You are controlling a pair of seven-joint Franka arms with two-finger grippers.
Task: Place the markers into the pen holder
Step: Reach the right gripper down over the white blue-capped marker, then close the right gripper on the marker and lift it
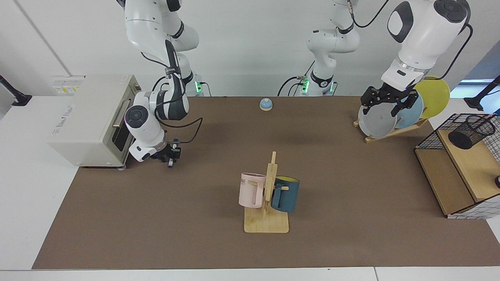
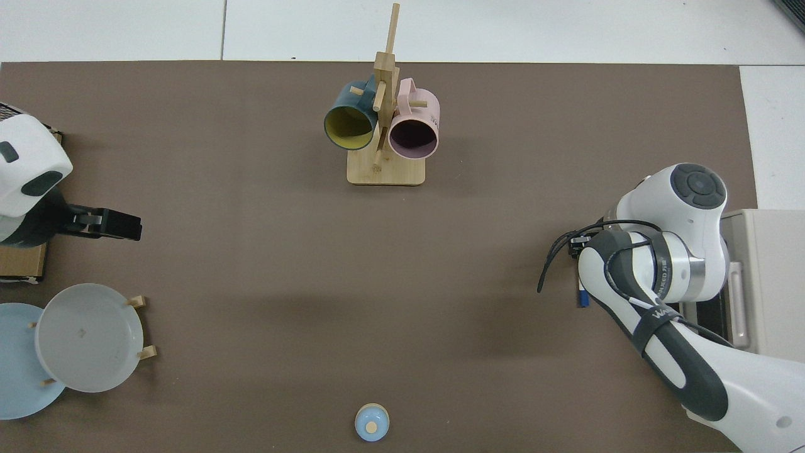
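Observation:
The marker (image 1: 171, 157), white with a blue end, lies on the brown mat just in front of the toaster oven. My right gripper (image 1: 170, 154) is down over it with its fingers closing in on the barrel. From above, the right arm hides most of the marker (image 2: 583, 298), and only its blue end shows. The pen holder (image 1: 470, 131), a small black mesh cup, stands on the wooden shelf inside the wire basket at the left end of the table. My left gripper (image 1: 384, 105) hangs open in the air in front of the plate rack, its body (image 2: 113, 225) showing in the top view.
A beige toaster oven (image 1: 91, 119) stands right behind the right gripper. A wooden mug tree (image 1: 267, 195) with a pink and a dark blue mug is mid-table. The plate rack (image 1: 394, 117) and the wire basket (image 1: 429, 136) are near the left arm. A small blue bell (image 1: 266, 104) sits at the back.

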